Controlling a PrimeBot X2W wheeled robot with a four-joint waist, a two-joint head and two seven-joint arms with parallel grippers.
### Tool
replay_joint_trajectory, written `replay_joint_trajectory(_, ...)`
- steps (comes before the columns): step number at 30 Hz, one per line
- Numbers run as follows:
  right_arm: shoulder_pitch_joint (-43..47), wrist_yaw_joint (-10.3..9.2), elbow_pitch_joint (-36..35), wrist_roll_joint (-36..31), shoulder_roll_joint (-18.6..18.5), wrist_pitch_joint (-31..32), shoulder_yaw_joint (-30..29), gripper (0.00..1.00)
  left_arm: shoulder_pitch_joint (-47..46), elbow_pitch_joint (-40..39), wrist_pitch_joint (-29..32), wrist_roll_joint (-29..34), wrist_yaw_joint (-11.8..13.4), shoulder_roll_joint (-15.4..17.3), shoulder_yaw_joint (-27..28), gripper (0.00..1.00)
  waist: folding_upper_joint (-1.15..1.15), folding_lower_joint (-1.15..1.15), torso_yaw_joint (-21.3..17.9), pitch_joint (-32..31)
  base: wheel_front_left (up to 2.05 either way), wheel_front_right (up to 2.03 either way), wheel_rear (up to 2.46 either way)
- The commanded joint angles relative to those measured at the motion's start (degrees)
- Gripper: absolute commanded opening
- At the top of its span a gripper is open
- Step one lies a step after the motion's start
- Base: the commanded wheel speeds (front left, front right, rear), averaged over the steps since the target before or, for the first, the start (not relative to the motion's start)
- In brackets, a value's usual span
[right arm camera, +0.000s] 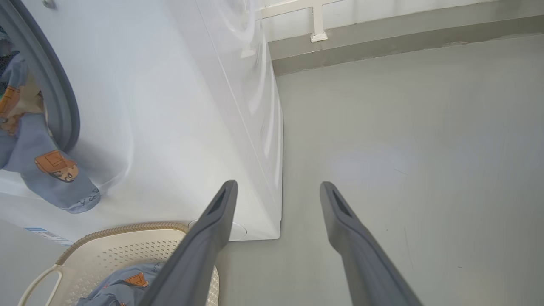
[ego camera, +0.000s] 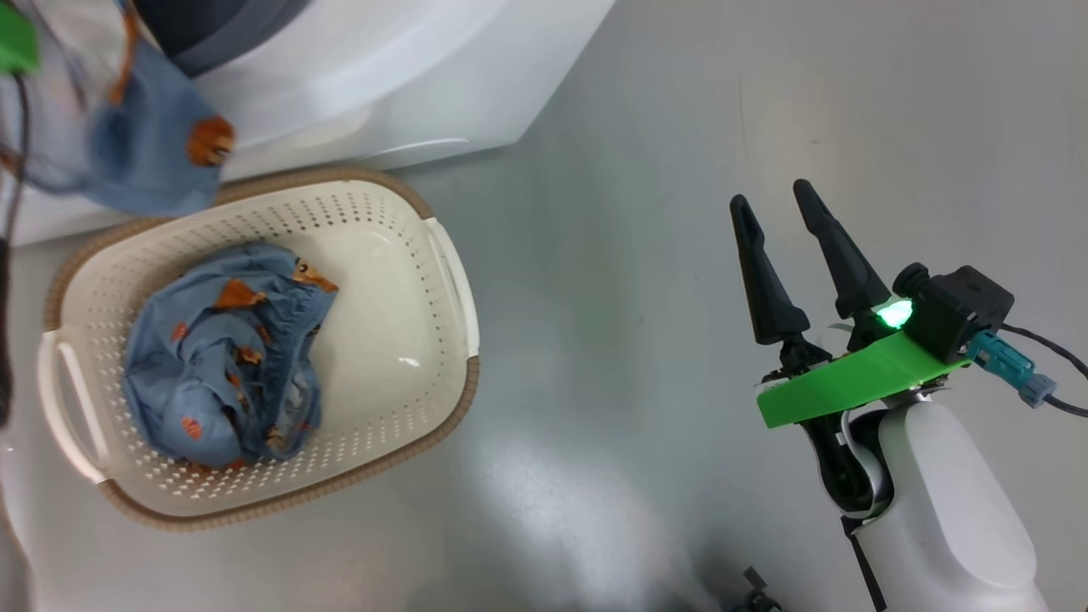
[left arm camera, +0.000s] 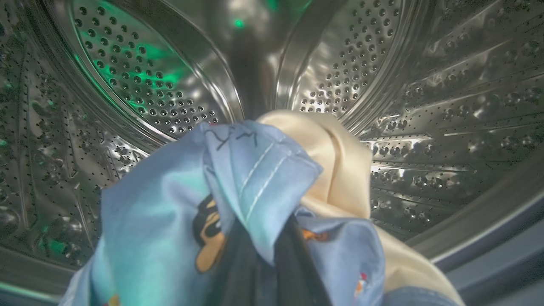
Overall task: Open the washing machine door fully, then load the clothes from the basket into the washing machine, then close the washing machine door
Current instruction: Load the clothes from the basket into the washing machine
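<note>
My left gripper (left arm camera: 272, 242) is inside the washing machine's steel drum (left arm camera: 425, 106), shut on a blue printed garment (left arm camera: 170, 212) with a cream lining that bunches over its dark fingers. From the head, the tail of that garment (ego camera: 153, 144) hangs out over the white washing machine (ego camera: 382, 76) front. More blue clothes (ego camera: 221, 365) lie crumpled in the left half of the cream basket (ego camera: 450, 280), which stands on the floor against the machine. My right gripper (ego camera: 773, 197) hovers open over bare floor, well right of the basket. The washing machine door is out of view.
The right wrist view has my open gripper (right arm camera: 277, 186) pointing past the machine's front corner (right arm camera: 272, 170) towards a grey wall skirting (right arm camera: 382, 46). The grey door seal (right arm camera: 63, 106) and hanging garment (right arm camera: 46, 170) sit at its left, the basket (right arm camera: 127, 250) below. Grey floor (ego camera: 637, 382) spreads right.
</note>
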Motion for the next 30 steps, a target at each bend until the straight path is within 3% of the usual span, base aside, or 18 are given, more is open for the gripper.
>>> replay_joint_trajectory(1,0.2,0.09,-1.1,0.2,0.0,-0.7,1.2,1.00,-3.1,0.5,-1.8,1.1,-0.3,3.1,0.4,0.00,0.00,0.00,-0.8,0.8,0.00,0.00,0.00)
replay_joint_trajectory(6,0.3,0.09,-1.2,0.5,0.2,-0.7,1.0,1.00,-8.2,3.9,-5.6,3.3,0.3,4.2,0.8,0.00,0.00,0.00,-1.8,1.6,0.00,0.00,0.00)
replay_joint_trajectory(13,0.2,0.09,-1.4,0.3,0.4,-0.7,0.4,1.00,-8.5,0.5,-6.1,5.8,0.8,3.0,4.8,0.00,0.00,0.00,-2.1,2.6,0.00,0.00,0.00)
replay_joint_trajectory(14,0.2,0.09,-1.3,0.2,0.5,-0.7,0.4,1.00,-8.2,2.3,-6.1,5.7,0.7,2.5,4.9,0.68,0.00,0.00,-2.0,2.5,0.00,0.00,0.00)
replay_joint_trajectory(15,0.1,0.09,-1.3,0.1,0.5,-0.7,0.5,1.00,-8.2,3.9,-6.1,5.7,0.5,2.1,4.8,1.00,0.00,0.00,-1.9,2.4,0.00,0.00,0.00)
replay_joint_trajectory(24,0.3,0.09,-0.9,-0.1,0.8,-0.7,0.5,1.00,-11.0,15.8,-6.1,6.4,-0.8,0.5,2.1,1.00,0.00,0.00,-1.0,1.5,0.00,0.00,0.00)
replay_joint_trajectory(30,0.4,0.09,-0.8,0.0,0.9,-0.7,0.4,1.00,-10.5,15.9,-6.1,6.4,-1.2,-0.1,1.8,1.00,0.00,0.00,-0.5,1.0,0.00,0.00,0.00)
